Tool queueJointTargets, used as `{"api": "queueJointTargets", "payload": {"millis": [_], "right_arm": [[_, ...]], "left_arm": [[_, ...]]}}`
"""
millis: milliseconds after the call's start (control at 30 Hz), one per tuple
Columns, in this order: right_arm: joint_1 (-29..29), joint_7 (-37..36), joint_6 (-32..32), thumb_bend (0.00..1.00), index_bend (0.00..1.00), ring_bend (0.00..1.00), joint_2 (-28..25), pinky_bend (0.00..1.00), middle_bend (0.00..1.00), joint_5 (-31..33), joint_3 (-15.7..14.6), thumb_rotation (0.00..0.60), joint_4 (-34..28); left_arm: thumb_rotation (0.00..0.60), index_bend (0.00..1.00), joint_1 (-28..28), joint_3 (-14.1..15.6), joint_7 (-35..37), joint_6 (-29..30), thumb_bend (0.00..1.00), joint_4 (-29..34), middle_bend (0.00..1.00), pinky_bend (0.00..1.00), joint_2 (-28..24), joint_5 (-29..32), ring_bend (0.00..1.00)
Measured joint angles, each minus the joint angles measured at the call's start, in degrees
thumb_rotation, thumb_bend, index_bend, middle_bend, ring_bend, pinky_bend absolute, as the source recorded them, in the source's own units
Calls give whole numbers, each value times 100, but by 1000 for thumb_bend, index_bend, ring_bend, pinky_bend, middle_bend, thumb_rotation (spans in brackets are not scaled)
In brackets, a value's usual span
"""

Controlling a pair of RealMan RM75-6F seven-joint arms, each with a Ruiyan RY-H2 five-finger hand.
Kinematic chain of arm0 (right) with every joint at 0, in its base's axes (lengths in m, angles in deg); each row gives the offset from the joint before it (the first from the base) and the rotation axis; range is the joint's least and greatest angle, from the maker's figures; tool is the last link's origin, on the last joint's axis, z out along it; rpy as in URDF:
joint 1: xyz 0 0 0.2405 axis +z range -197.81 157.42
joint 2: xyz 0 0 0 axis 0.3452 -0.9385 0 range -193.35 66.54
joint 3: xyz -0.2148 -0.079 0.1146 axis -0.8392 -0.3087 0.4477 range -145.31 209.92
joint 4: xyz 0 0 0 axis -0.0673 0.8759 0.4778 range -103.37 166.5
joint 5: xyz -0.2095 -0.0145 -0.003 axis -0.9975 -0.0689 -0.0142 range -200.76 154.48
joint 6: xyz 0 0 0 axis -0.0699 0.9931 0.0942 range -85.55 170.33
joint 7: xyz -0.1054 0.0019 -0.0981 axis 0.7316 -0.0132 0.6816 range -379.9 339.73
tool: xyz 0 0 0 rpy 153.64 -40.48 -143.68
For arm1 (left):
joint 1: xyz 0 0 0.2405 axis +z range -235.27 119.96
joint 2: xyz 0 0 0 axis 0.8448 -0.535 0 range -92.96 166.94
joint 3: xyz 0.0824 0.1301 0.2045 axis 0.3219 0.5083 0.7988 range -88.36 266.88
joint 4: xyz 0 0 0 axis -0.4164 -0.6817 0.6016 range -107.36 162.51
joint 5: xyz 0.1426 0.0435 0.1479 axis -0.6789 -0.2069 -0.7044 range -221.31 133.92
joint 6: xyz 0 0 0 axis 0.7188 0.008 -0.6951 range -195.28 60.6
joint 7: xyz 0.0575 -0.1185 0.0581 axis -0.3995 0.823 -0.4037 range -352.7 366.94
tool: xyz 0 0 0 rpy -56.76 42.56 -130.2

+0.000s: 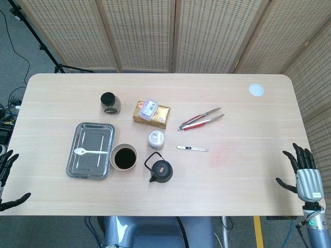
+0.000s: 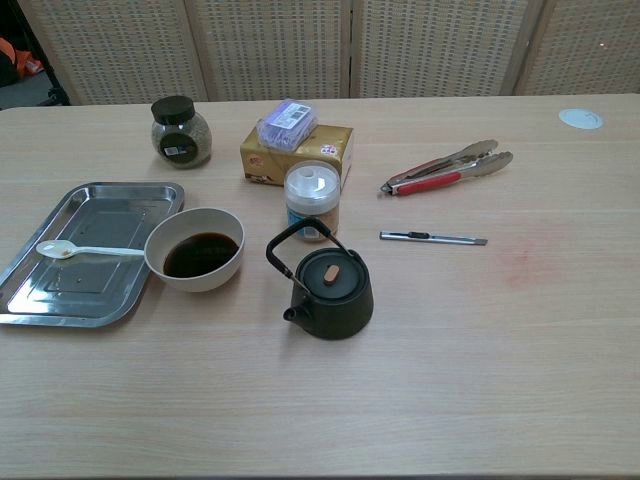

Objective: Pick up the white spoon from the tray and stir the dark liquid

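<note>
Pale wood counter point(image 1: 248, 170), perforated screens behind. My left hand point(image 1: 7, 175) at the left edge, partly cut off, fingers apart, holding nothing. My right hand point(image 1: 304, 170) at the right edge, fingers spread, empty. White spoon point(image 2: 85, 250) lies in the steel tray point(image 2: 40, 305), handle toward the bowl point(image 2: 195, 275) of dark liquid point(image 2: 200, 255).

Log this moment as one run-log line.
spoon in tray | bowl unstirred | left hand open | right hand open
</note>
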Motion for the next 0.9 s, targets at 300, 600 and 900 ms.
{"api": "queueJointTargets", "payload": {"millis": [300,600,900], "right_arm": [[1,-30,25,55,189,0,19,0,0,4,14,600,13],[6,-6,53,53,194,0,54,0,0,5,24,600,53],[10,-15,20,55,194,0,64,0,0,30,42,600,73]], "left_arm": [[600,0,-31,-21,-63,-88,0,-13,0,0,19,66,0],[600,12,-366,-95,-344,-772,0,-83,0,0,110,232,0],[600,297,-1358,-406,-789,-2131,25,150,0,0,303,523,0]]}}
